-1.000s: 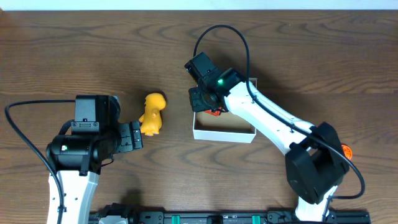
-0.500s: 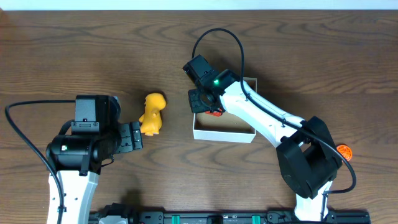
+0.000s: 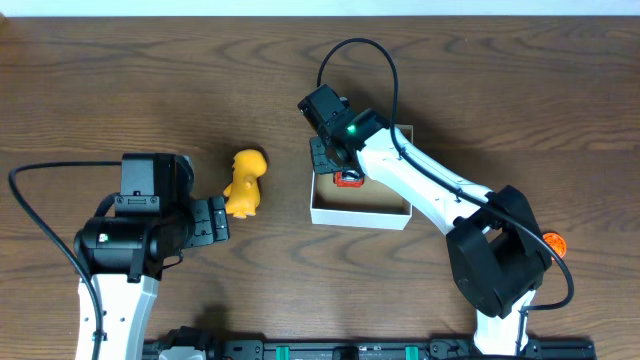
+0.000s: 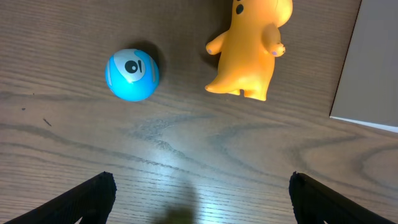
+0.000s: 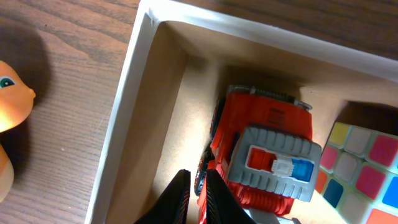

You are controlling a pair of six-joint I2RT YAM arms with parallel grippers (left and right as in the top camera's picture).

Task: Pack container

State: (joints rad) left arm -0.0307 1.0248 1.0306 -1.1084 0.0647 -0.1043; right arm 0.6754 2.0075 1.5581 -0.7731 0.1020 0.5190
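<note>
Far left, the left gripper [image 3: 218,218] hangs high over the table [image 3: 120,80], its fingers [image 4: 87,199] spread wide to the bottom corners of the wrist view with nothing between them. Ahead of it sits the blue ball [image 4: 132,74], on bare wood. Just right of that lies the yellow toy [image 4: 249,50], also on the wood, outside the box and near its left wall.

Now the box [image 3: 360,214], right of centre on the table, brown inside with white rims. The right gripper [image 3: 332,160] is over its upper left corner. In the wrist view, its two fingers [image 5: 177,196] are drawn almost together, only a sliver of gap, and nothing shows between them. The tips point down inside the box, just within the left rim and beside the red truck [image 5: 261,155]. The right tip overlaps the truck's wheel, but I can't tell whether it touches. The truck lies on the box floor against the far wall. Right of it, also in the box, is a cube [image 5: 360,174] with coloured squares.

Far right, a small orange thing [image 3: 553,242] peeks out by the right arm's base.
</note>
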